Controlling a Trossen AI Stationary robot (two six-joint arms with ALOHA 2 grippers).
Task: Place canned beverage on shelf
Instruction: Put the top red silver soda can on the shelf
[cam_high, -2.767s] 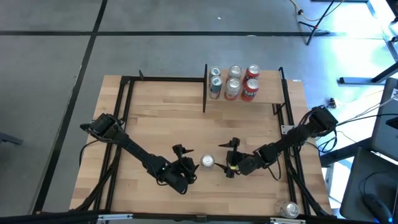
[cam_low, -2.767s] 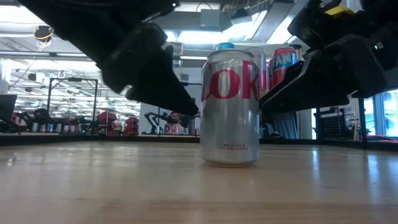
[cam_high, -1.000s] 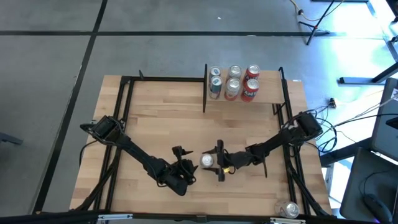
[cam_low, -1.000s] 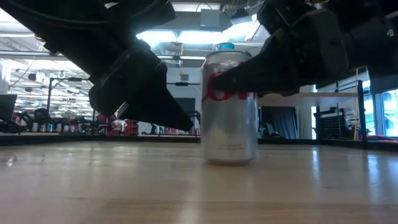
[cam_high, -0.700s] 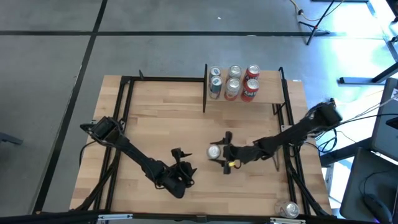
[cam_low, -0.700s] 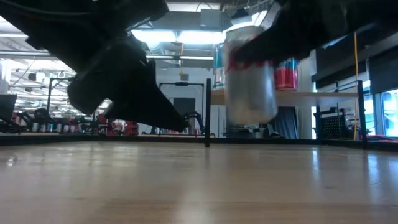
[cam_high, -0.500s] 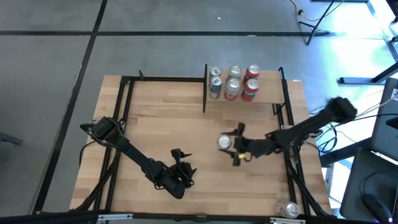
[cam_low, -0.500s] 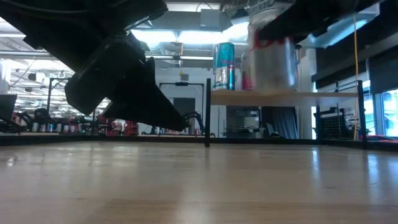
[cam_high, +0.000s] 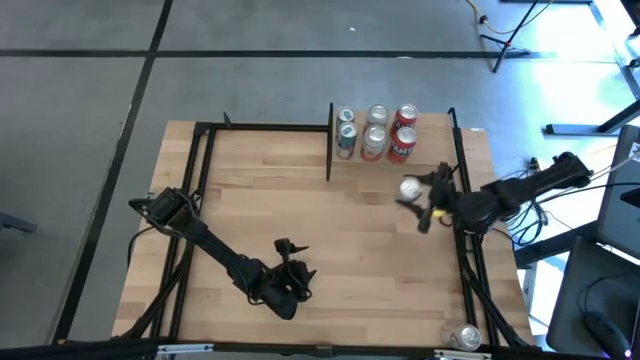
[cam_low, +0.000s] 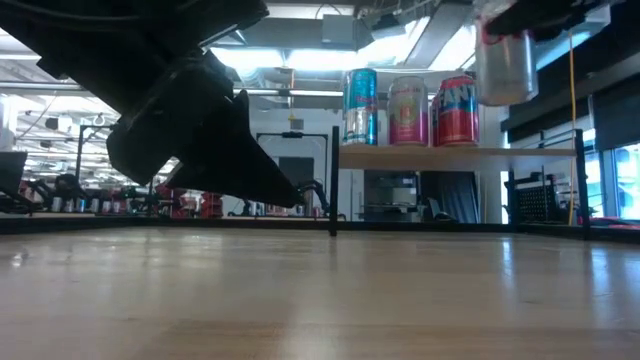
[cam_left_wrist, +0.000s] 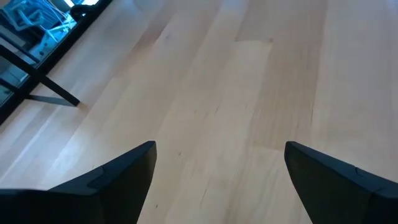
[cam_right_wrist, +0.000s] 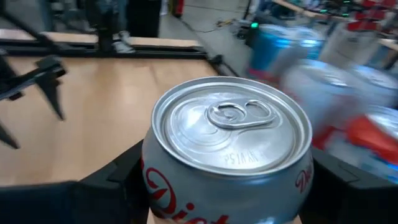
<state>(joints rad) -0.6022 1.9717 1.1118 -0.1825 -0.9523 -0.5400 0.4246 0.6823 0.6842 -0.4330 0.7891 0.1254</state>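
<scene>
Silver can carried in the air, just short of the shelf

The right pincer (cam_high: 421, 203) grips the silver can (cam_high: 410, 188) by its sides, upright with the lid up, lifted clear of the desk (cam_high: 300, 200) and level with the cans on the shelf (cam_high: 430, 155). The shelf lies just beyond the can toward the far edge, with six cans (cam_high: 375, 132) already standing on it; judging by the layout, free board remains at its right end. The left pincer (cam_high: 290, 283) rests open and empty near the front, well apart, so the right arm is the nearer one.
</scene>
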